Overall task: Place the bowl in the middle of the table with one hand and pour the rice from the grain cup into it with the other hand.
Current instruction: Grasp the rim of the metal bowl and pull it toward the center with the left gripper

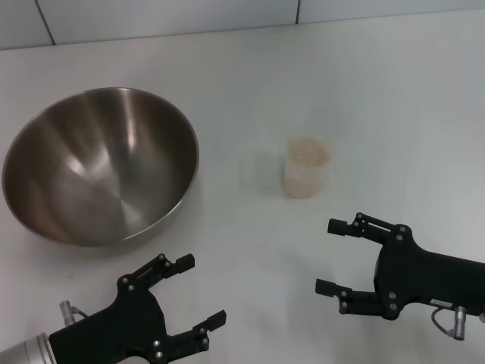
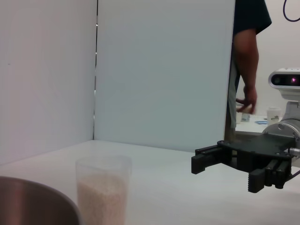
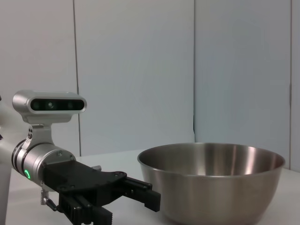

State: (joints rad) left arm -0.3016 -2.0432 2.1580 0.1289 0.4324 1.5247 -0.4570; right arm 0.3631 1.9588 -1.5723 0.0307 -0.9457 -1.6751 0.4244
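I see two black two-fingered grippers, both with jaws spread wide and holding nothing. My left gripper (image 1: 189, 292) hovers over the plain white matte counter (image 1: 250, 98) just on the near side of the one large round stainless-steel mixing bowl (image 1: 102, 163), apart from its rim. My right gripper (image 1: 330, 256) hangs on the near side of the one small clear plastic grain cup (image 1: 307, 168), its fingers pointing toward the bowl side and clear of the cup. The cup stands upright to the right of the bowl, well apart from it, filled nearly to the top with off-white rice (image 1: 308, 152). The bowl sits upright, left of the counter's middle.
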